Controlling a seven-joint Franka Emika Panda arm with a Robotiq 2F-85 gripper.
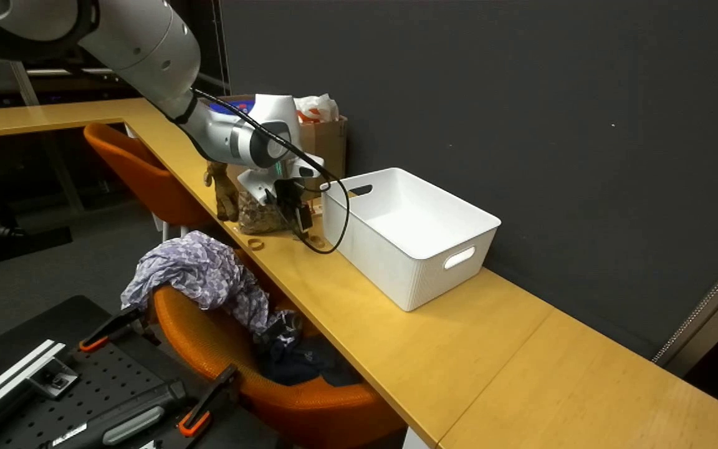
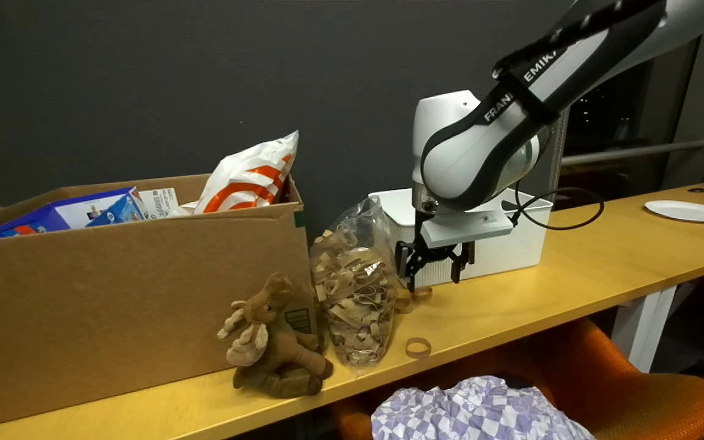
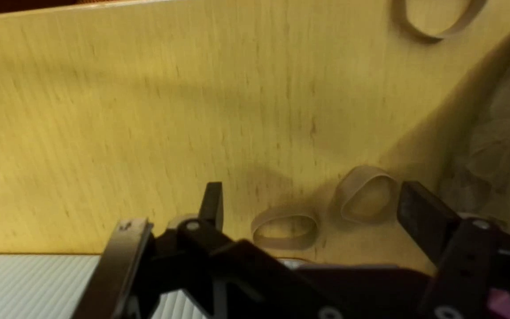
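Note:
My gripper (image 3: 312, 199) is open with nothing between its fingers. It hangs above the wooden table, in front of the white bin (image 2: 505, 250) and beside a clear bag of tan bands (image 2: 358, 311), as an exterior view shows (image 2: 434, 280). In the wrist view, two loose tan bands lie on the table below and between the fingertips: one nearer the middle (image 3: 283, 243) and one near the right fingertip (image 3: 351, 185). A third band (image 3: 458, 27) lies farther off, at the table's front side (image 2: 418, 354). The bin's ribbed wall (image 3: 29, 283) shows at lower left.
A cardboard box (image 2: 144, 311) holding packages stands left of the bag. A brown plush moose (image 2: 285, 360) sits before it. A dark wall (image 1: 521, 112) runs behind the table. An orange chair (image 1: 197, 337) with checked cloth (image 1: 194, 268) stands at the front edge. A white plate (image 2: 691, 211) lies far right.

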